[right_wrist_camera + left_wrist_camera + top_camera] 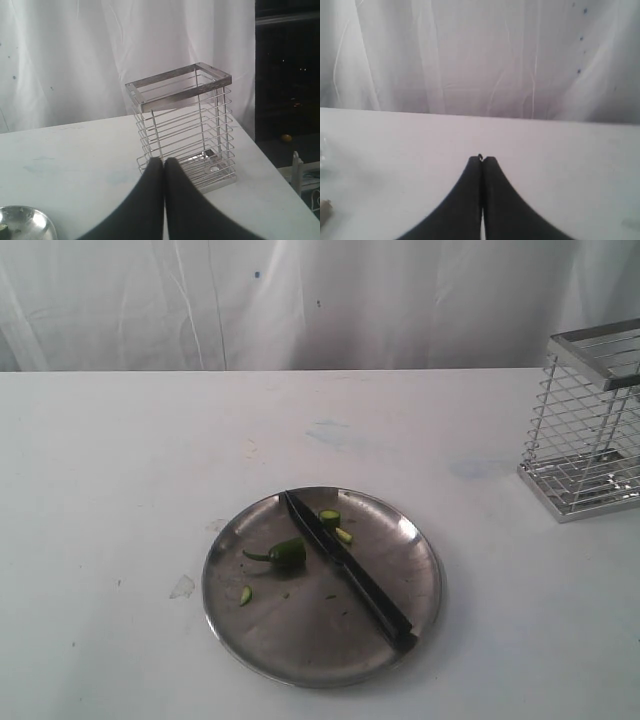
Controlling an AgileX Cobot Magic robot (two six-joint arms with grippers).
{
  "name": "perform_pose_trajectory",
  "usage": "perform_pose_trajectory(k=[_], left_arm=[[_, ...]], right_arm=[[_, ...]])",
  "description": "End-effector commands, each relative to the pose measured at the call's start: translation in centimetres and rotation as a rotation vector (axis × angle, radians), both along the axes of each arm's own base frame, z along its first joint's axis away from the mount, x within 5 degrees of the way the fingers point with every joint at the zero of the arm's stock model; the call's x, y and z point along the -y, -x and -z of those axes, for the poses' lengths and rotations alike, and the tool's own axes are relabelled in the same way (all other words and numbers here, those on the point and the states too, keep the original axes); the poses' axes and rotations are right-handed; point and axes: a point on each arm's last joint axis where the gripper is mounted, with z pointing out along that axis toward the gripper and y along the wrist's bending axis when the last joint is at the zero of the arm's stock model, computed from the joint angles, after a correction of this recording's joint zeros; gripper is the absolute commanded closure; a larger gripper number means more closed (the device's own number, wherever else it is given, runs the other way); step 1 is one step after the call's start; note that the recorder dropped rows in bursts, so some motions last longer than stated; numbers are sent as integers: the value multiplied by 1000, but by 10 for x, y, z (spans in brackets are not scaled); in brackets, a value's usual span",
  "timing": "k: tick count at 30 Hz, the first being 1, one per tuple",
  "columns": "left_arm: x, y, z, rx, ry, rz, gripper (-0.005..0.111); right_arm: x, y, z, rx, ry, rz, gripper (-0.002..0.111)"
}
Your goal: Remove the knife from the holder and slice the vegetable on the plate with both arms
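Seemingly the slicing is largely done: the knife point(345, 565) lies flat across the plate point(225, 615), the chilli stub point(285, 554) just beside it and cut slices point(330, 518) around. Well apart, the holder point(590, 430) stands on the surface point(120, 460) without it. The left tool point(481, 160) and right tool point(163, 161) are both closed, gripping nothing.

No text, label, brand, number or sign can be read in any view. The plate point(300, 635), the knife point(345, 560) and the holder point(585, 430) show plain surfaces only.
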Motion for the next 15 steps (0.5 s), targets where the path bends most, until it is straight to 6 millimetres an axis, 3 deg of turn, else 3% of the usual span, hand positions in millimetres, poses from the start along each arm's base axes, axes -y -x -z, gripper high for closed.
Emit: perform_pose_trajectory(k=[1, 4, 5, 6, 9, 12, 15], left_arm=[[7, -7, 29, -135, -376, 104, 107], [14, -14, 85, -232, -324, 203, 107], [15, -14, 87, -199, -251, 198, 107], [13, -10, 97, -307, -208, 184, 107], [7, -5, 104, -385, -194, 94, 107], [8, -6, 104, -361, -46, 67, 107], [7, -6, 102, -342, -38, 64, 107]], right_arm=[[0, 0, 0, 10, 3, 3, 108], [0, 0, 0, 10, 3, 3, 108], [0, 0, 0, 10, 3, 3, 108], [0, 0, 0, 10, 3, 3, 108], [0, 1, 0, 14, 4, 3, 108], [0, 1, 0, 14, 4, 3, 108], [0, 1, 0, 14, 4, 3, 108]])
